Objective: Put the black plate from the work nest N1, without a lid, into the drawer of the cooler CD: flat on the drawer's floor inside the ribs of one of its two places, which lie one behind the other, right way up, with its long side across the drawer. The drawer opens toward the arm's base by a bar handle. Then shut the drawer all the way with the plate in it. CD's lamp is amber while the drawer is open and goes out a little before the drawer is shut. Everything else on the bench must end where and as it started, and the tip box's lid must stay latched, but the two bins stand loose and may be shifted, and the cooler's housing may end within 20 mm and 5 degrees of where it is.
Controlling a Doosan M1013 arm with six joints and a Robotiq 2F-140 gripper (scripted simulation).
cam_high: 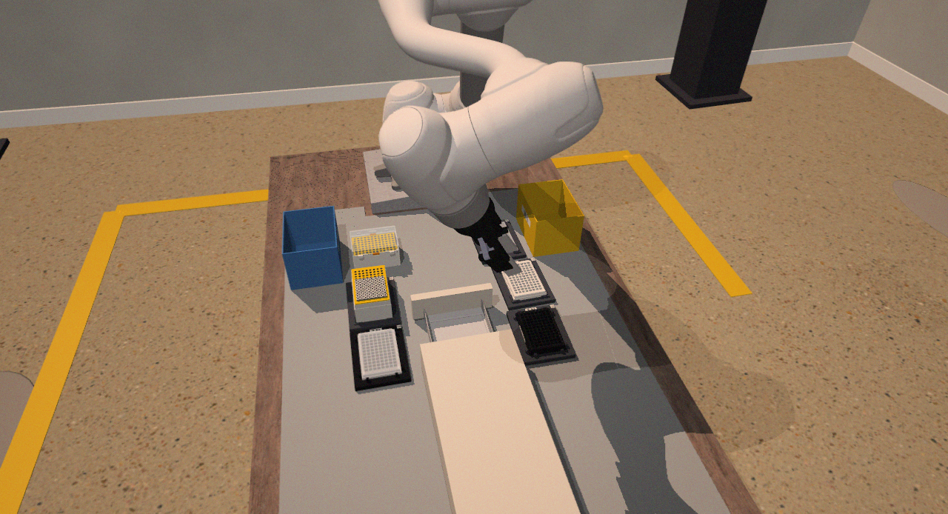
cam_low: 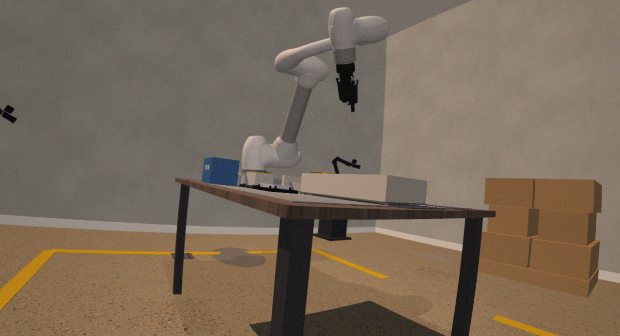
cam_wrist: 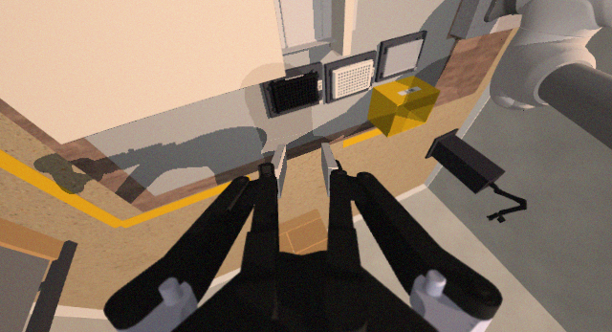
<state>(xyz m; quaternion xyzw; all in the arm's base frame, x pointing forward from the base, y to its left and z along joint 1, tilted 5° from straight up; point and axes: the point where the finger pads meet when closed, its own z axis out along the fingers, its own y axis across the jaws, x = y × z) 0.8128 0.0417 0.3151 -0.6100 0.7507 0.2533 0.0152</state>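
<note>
The black plate (cam_high: 540,332) lies without a lid in its black nest on the right of the bench, beside the cooler (cam_high: 493,418); it also shows in the wrist view (cam_wrist: 293,92). The cooler's drawer (cam_high: 458,320) stands pulled out toward the arm's base, and its floor looks empty. My gripper (cam_high: 501,264) (cam_low: 350,105) hangs high above the bench, over the right-hand row of nests. In the wrist view its fingers stand nearly together with a narrow gap and nothing between them.
A white plate (cam_high: 523,278) sits in the nest behind the black one. A yellow bin (cam_high: 549,215) stands behind that. On the left are a blue bin (cam_high: 311,246), two tip boxes (cam_high: 374,244) (cam_high: 369,289) and another white plate (cam_high: 378,353).
</note>
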